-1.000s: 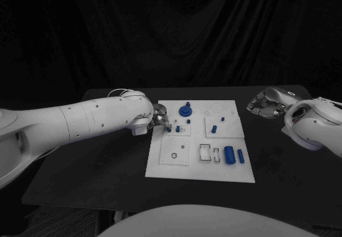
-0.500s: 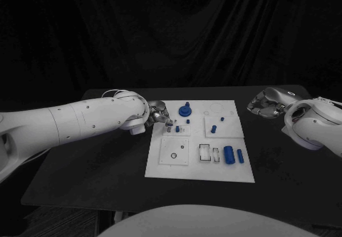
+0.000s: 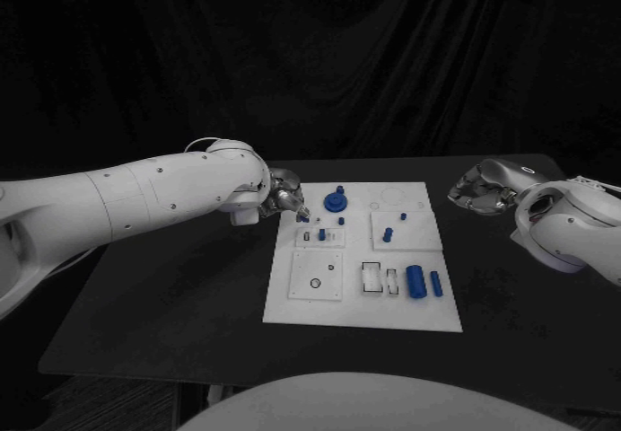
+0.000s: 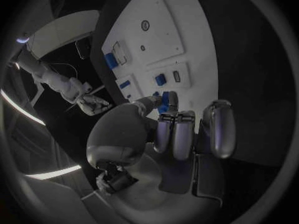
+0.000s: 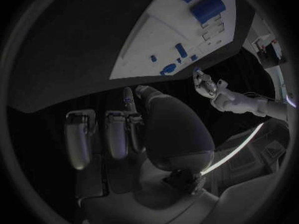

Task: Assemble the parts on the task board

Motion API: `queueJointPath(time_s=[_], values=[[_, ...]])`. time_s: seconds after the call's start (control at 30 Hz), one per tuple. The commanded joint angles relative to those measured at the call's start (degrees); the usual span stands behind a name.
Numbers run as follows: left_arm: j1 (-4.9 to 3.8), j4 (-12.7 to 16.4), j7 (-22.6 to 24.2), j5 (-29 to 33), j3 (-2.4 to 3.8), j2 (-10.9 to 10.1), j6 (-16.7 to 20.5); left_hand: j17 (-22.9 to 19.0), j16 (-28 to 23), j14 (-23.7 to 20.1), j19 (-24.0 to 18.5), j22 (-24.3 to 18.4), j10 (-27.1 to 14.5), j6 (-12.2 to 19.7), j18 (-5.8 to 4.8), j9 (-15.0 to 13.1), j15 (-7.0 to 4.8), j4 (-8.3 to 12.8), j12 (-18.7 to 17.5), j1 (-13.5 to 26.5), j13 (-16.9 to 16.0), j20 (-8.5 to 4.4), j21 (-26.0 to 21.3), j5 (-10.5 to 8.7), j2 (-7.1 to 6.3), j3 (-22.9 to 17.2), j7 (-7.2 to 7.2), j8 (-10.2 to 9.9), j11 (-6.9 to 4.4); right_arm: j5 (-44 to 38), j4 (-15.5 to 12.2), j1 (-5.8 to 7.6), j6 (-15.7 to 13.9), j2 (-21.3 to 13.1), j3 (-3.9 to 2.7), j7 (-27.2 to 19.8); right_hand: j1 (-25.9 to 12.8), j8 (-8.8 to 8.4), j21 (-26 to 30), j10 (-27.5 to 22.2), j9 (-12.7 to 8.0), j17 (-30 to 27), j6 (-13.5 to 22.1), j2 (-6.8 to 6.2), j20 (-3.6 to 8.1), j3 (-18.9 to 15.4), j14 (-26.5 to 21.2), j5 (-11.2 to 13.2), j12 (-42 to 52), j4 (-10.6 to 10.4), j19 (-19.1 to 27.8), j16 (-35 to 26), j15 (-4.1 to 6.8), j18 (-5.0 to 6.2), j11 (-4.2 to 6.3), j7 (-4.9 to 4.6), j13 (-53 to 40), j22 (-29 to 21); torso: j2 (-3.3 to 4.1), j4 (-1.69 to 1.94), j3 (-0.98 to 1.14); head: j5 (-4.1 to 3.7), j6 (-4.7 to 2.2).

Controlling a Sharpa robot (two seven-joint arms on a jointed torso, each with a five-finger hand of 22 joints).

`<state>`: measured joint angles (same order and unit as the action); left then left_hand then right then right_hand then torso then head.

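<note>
- Robot hand on the left [image 3: 287,203], silver and many-fingered, hangs above the far-left corner of the white rectangular task board [image 3: 301,305]; the left wrist view shows a small blue part [image 4: 164,106] pinched between its thumb and a fingertip, the other fingers [image 4: 176,134] curled in beside it. Judging by that raised position, the piece has just been lifted out of its slot and is being carried away from it.
- Nearest on the board, on its right side, a thick blue cylinder [image 3: 415,281] lies on its side with a thinner blue rod [image 3: 438,284] just right of it; both lie loose next to rectangular slots [image 3: 372,277], probably waiting their turn.
- Left of those, a raised white square plate with a small dark ring [image 3: 317,284] sits on the near-left part of the board.
- Mid-board, a short blue peg [image 3: 387,235] stands in a white square block on the right, and another small blue piece [image 3: 322,234] stands in a block further left, near the carrying fingertips.
- Further off, a round blue knob-like part [image 3: 336,201] stands at the far end of the board, just right of the left robot hand.
- Right robot hand [image 3: 477,191] hovers over the black desk [image 3: 181,296] past the board's far-right corner, well apart from the parts; in the right wrist view its fingers [image 5: 116,134] are loosely bent with nothing in them, so it looks parked out of the way.
</note>
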<state>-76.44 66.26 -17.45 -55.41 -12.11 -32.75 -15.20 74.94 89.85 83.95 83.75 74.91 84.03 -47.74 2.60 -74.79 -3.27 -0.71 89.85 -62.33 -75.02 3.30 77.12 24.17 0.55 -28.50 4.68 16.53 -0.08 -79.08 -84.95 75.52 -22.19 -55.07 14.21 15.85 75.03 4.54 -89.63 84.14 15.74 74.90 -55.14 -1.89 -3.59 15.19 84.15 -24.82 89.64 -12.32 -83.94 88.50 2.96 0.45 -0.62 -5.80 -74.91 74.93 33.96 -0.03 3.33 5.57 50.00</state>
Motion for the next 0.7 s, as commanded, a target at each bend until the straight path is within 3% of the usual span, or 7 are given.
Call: queueJointPath(time_s=[0.03, 0.13, 0.37, 0.7], values=[[-0.27, -1.4, -5.4, 0.3, 0.05, 1.1, -7.0, 15.1, 0.2, 6.1, 0.5, 11.3, 6.0, -0.4, 0.32, -1.3, 0.24, 4.9, 0.2, 0.1, -15.0, 0.02, 0.3, -1.01, -0.61, -5.3, -0.48, 0.0, 0.02, -0.2, -0.1, -0.04, 0.2, 0.0, -0.04, 1.0, 0.6, -0.36, 0.0, 5.9, -0.1, 13.3, 0.1, 0.19, 0.22, 0.3, 5.4, -0.4, 0.4, 0.0, -5.8, 0.0, 0.07, -0.34, -0.01, -0.22, -15.1, 14.9, 0.11, -0.02, -0.02, 0.02, 0.00], [-0.35, -2.9, -7.3, 0.3, 0.05, 2.4, -7.9, 15.1, 0.2, 6.1, 0.5, 11.2, 6.0, -0.5, 0.33, -1.3, 0.22, 5.0, 0.2, 0.2, -15.0, 0.01, 0.3, -1.54, -0.65, -5.4, -0.52, -0.1, -0.01, -0.2, -0.1, -0.04, 0.2, 0.1, -0.04, 1.0, 0.6, -0.38, 0.0, 5.9, -0.1, 13.2, 0.2, 0.16, 0.22, 0.3, 5.4, -0.4, 0.4, 0.0, -5.8, 0.0, 0.08, -0.33, 0.00, -0.23, -15.1, 14.9, 0.10, -0.12, 0.02, 0.25, 0.00], [-0.41, -6.4, -10.3, 0.3, 0.05, 5.3, -9.5, 15.1, 0.2, 6.1, 0.4, 11.2, 6.0, -0.8, 0.38, -1.2, 0.10, 5.0, 0.2, 0.7, -15.0, -0.08, 0.1, -3.28, -0.64, -5.5, -0.78, -0.2, -0.17, -0.2, 0.0, -0.04, 0.2, 0.5, -0.04, 0.9, 0.6, -0.38, 0.0, 5.9, -0.1, 13.2, 0.2, 0.16, 0.22, 0.3, 5.4, -0.4, 0.4, 0.0, -5.8, 0.0, 0.08, -0.33, 0.00, -0.23, -15.1, 14.9, 0.28, -0.21, -0.12, 0.46, 0.00], [-0.26, -9.6, -11.5, 0.3, 0.05, 8.6, -10.7, 15.1, 0.2, 6.1, 0.4, 11.2, 6.0, -0.8, 0.39, -1.2, 0.07, 5.0, 0.2, 0.7, -15.0, -0.10, 0.1, -3.52, -0.55, -5.5, -0.82, -0.3, -0.21, -0.2, 0.0, -0.04, 0.0, 0.6, -0.04, 0.8, 0.5, -0.39, 0.0, 5.9, -0.1, 13.2, 0.2, 0.15, 0.23, 0.3, 5.4, -0.4, 0.4, 0.0, -5.8, 0.0, 0.08, -0.33, 0.00, -0.24, -15.1, 14.9, 0.26, -0.14, -0.16, 0.46, 0.00]])
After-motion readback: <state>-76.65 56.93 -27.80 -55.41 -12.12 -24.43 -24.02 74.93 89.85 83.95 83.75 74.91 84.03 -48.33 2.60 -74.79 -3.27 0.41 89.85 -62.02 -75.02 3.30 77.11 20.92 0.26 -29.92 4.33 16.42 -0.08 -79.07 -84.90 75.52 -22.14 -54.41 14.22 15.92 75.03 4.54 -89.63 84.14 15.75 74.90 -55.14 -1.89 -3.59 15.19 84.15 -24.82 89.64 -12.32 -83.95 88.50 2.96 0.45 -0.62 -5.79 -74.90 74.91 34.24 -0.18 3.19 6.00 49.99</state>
